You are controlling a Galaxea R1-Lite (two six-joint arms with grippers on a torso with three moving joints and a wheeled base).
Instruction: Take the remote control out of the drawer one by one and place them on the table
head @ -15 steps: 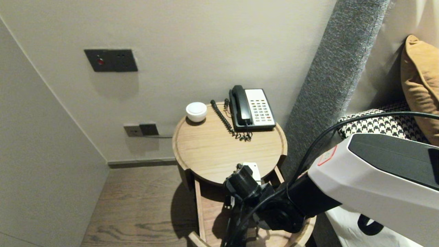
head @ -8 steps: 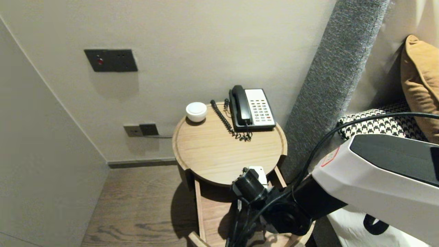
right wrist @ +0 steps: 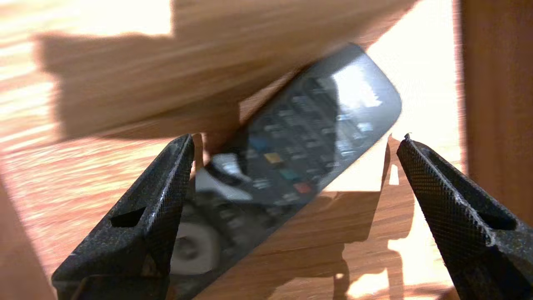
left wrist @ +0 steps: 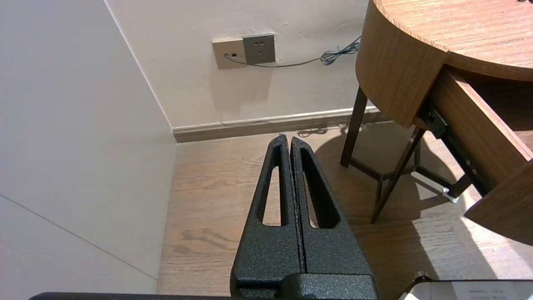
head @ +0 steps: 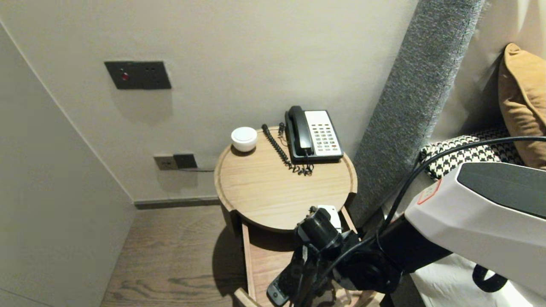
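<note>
- Right gripper (right wrist: 297, 137): jaws spread wide, holding nothing, pointing down into the open drawer (head: 249, 256). In the head view its fingers are hidden under its own wrist and cabling.
- Remote control (right wrist: 291, 166): lies on the drawer floor, slanted, between the two fingers. One end is hidden behind one finger (right wrist: 166, 187) and cut off by the picture's edge. Whether that finger touches it cannot be told. The other finger stands clear of it.
- Remote control, appearance: dark, flat, with a rounded end and glossy face. It carries rows of small buttons, a few of them coloured, and a pale ring pad near the hidden end. It is blurred, so no lettering can be read. In the head view only one end shows, below the wrist.
- Drawer: pale wood, pulled out from under the round table (head: 281, 192); its front is cut off.
- Tabletop: telephone (head: 313, 134) with coiled cord, white bowl (head: 244, 138) near the wall.
- Left gripper (left wrist: 290, 139): fingers pressed together, parked low over the floor, beside the table.
</note>
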